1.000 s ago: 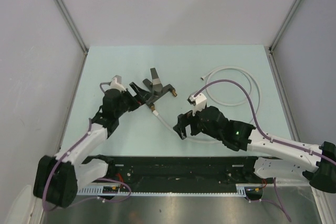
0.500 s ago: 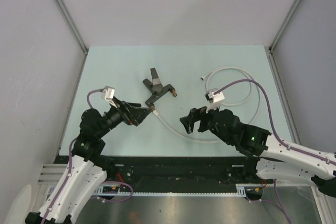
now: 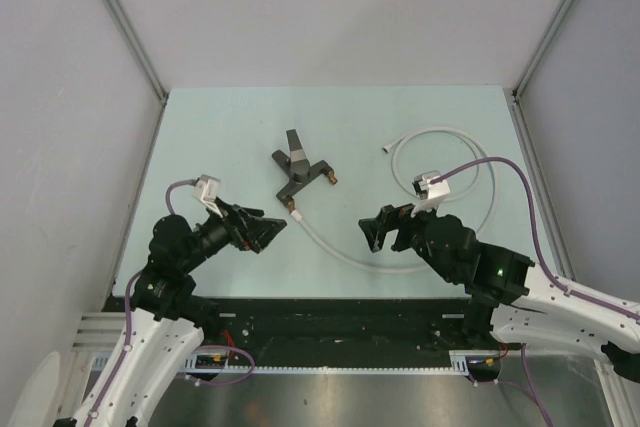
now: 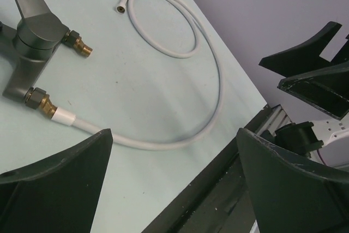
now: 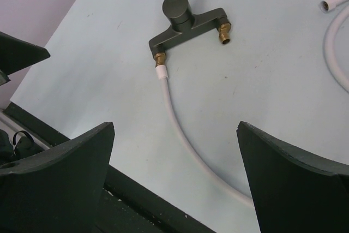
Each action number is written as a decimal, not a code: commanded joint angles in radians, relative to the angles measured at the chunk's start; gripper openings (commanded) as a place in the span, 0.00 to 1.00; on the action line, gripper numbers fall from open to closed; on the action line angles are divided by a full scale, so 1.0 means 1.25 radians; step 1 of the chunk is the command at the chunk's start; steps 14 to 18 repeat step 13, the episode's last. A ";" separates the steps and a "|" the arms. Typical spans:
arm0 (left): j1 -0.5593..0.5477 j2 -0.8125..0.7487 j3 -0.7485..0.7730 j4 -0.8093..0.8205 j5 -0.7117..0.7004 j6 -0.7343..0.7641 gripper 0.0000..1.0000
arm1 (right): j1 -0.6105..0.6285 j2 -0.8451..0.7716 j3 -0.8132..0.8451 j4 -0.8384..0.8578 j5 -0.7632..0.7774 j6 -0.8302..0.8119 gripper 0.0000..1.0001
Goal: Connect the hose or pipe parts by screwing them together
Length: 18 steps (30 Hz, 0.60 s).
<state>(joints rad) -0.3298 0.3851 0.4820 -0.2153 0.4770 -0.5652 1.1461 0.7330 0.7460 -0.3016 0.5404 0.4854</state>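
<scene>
The dark grey tap fitting [image 3: 297,176] lies flat mid-table, lever pointing away, with two brass threaded ends. The white hose [image 3: 340,252] has one end collar seated against the tap's nearer brass end [image 4: 43,103]. From there it sweeps to the right into a loop, and its free end [image 3: 386,148] lies loose on the table. My left gripper [image 3: 268,231] hovers open just left of the hose, holding nothing. My right gripper [image 3: 372,232] is open over the hose's curve, also holding nothing. Both wrist views show the tap [image 5: 185,23] and the hose [image 5: 174,129] beyond wide-spread fingers.
The pale green table [image 3: 220,127] is walled by grey panels on three sides. A black rail [image 3: 330,322] runs along the near edge by the arm bases. Purple cables [image 3: 480,172] arch over the right arm above the hose loop.
Both arms have risen higher above the table. The left gripper has left the tap it stood against a second ago. The tap and hose stay where they were.
</scene>
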 commanded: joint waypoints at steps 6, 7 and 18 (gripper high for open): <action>0.004 -0.009 0.035 -0.017 -0.029 0.028 1.00 | 0.001 -0.015 -0.009 -0.019 0.054 -0.002 1.00; 0.005 -0.007 0.035 -0.015 -0.033 0.028 1.00 | 0.003 -0.016 -0.009 -0.014 0.051 -0.001 1.00; 0.006 -0.015 0.035 -0.019 -0.045 0.026 1.00 | 0.002 -0.028 -0.009 -0.004 0.050 -0.010 1.00</action>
